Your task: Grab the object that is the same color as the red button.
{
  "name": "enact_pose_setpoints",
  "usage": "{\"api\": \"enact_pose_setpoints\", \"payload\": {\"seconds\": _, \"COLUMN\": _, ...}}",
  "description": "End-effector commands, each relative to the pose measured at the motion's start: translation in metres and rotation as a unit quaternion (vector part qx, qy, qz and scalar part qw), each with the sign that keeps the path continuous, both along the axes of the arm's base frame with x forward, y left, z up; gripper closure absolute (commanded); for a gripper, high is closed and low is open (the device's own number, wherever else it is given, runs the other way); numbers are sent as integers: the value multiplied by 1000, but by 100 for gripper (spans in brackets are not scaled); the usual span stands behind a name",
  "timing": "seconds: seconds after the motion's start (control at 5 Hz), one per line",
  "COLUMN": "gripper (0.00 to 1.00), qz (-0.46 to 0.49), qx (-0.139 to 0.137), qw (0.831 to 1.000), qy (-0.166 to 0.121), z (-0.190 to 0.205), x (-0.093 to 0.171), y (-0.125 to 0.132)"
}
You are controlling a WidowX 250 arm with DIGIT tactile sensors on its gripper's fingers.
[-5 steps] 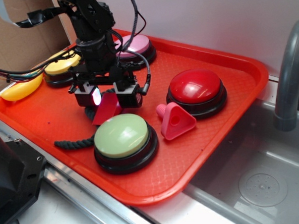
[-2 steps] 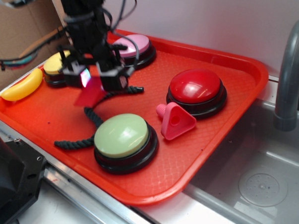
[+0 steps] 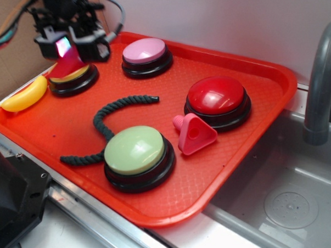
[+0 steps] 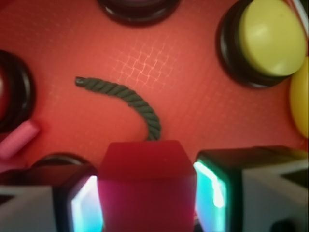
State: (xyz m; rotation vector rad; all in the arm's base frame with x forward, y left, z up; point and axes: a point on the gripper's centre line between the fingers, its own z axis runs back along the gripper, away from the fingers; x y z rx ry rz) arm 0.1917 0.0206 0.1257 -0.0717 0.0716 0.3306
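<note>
Gripping the red wedge block (image 3: 68, 63), gripper (image 3: 70, 50) clenched on it, lifted above the tray near the dark rope; red button (image 3: 216, 95) sits well apart on the tray (image 3: 251, 76).

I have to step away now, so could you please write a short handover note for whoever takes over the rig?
Gripper: shut on the red wedge block, held up in the air over the tray near the dark rope.
Red button: on the red tray, right side, untouched.
Done: the matching red piece is grabbed and lifted clear.
Left: just hold the grip; nothing else seems required.
</note>
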Motion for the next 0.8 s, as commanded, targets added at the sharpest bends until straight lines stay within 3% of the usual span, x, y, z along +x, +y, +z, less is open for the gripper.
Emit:
{"api": "enact_pose_setpoints", "payload": {"seconds": 0.0, "gripper": 100, "qz": -73, "qx": 7, "qw": 995, "qy": -67, "z": 57, "x": -8, "y": 16}}
{"api": "enact_pose_setpoints", "payload": {"seconds": 0.2, "gripper": 100, "qz": -145, "qx": 18, "qw": 987, "qy": -65, "z": 63, "x": -8, "y": 8}}
{"api": "enact_pose_setpoints", "payload": {"seconds": 0.4, "gripper": 100, "qz": -165, "qx": 12, "qw": 982, "qy": -87, "z": 64, "x": -9, "y": 5}}
{"api": "enact_pose_setpoints", "payload": {"seconds": 0.6, "gripper": 100, "qz": -146, "qx": 11, "qw": 986, "qy": -84, "z": 61, "x": -12, "y": 7}}
